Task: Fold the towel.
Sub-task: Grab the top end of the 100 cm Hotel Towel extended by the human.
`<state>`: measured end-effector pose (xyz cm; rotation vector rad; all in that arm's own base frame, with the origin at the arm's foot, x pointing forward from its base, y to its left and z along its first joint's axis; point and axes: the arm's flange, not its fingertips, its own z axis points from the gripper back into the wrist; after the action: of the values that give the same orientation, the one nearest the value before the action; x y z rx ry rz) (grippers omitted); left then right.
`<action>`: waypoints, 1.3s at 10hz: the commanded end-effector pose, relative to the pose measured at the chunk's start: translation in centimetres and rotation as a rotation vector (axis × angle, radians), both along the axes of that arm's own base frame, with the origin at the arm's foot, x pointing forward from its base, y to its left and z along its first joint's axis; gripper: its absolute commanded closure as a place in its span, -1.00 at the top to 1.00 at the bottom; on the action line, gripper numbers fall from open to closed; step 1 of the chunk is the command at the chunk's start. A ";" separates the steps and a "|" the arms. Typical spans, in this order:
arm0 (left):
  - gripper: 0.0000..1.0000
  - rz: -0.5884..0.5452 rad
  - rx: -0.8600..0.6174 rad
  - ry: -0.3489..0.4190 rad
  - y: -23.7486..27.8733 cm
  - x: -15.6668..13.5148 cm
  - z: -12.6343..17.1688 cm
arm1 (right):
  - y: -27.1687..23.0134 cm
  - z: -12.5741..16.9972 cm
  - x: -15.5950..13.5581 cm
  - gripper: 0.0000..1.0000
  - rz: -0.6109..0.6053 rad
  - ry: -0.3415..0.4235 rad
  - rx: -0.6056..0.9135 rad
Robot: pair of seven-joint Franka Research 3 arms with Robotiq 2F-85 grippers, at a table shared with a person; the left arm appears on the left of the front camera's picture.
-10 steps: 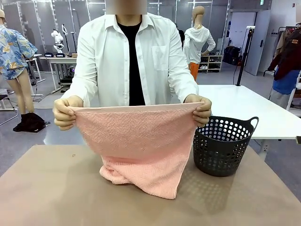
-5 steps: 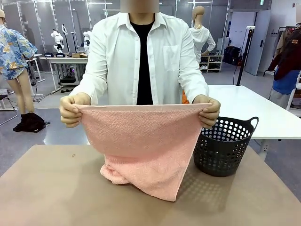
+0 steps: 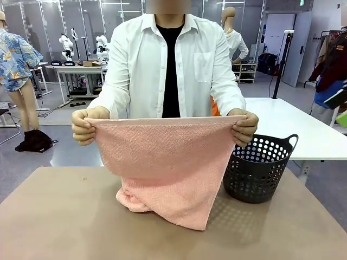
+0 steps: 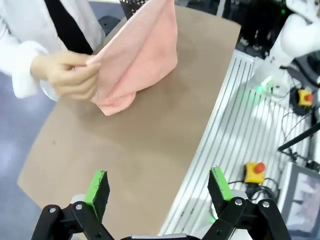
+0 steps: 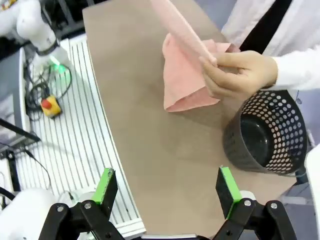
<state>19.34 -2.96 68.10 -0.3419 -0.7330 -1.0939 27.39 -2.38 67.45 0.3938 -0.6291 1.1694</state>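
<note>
Hanging taut by both top corners, salmon-pink towel [image 3: 165,162], lower end bunching on the table [image 3: 54,216] at six o'clock. Standing spread, pinching nothing: left gripper [image 4: 158,181], right gripper [image 5: 166,182].

Honestly, nothing here is readable: no text, labels, brands or numbers I can make out in any view. The closest thing is a small sign [image 3: 302,2] up near the ceiling at the back of the room in the front view, and it's way too tiny to read.
</note>
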 end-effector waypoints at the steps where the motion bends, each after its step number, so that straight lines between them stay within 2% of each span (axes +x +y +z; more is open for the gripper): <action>1: 1.00 -0.015 0.012 -0.066 -1.3 0.6 -1.9 | 1.0 -1.1 -0.2 1.00 0.038 -0.010 -0.057; 2: 1.00 -0.010 -0.029 -0.077 -1.9 0.5 -1.9 | 1.3 -1.4 -0.3 1.00 0.053 0.015 -0.053; 3: 1.00 -0.003 -0.080 -0.063 -1.8 0.6 -1.9 | 1.1 -0.2 0.0 1.00 0.032 -0.008 -0.036; 4: 1.00 -0.033 0.006 -0.059 -2.0 0.4 -1.0 | 1.1 -0.2 0.0 1.00 0.032 -0.008 -0.036; 8: 1.00 -0.049 -0.007 -0.059 -2.0 0.6 -1.5 | 0.8 -0.5 0.1 1.00 0.061 -0.019 -0.028; 9: 1.00 -0.132 0.100 -0.147 -3.6 -0.2 0.2 | 2.4 1.3 -0.4 1.00 0.166 -0.072 -0.139; 10: 1.00 -0.213 0.163 -0.180 -6.7 -0.1 1.6 | 4.6 3.4 -0.2 1.00 0.230 -0.115 -0.211; 11: 1.00 -0.261 0.241 -0.203 -9.6 0.3 2.1 | 6.7 4.7 -0.1 1.00 0.273 -0.140 -0.280; 13: 1.00 -0.336 0.394 -0.310 -15.8 0.7 4.4 | 11.3 6.3 0.2 1.00 0.285 -0.160 -0.407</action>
<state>17.64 -17.14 70.97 -0.0709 -0.7249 -1.5684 26.32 7.94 73.20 0.1191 -0.5156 1.5802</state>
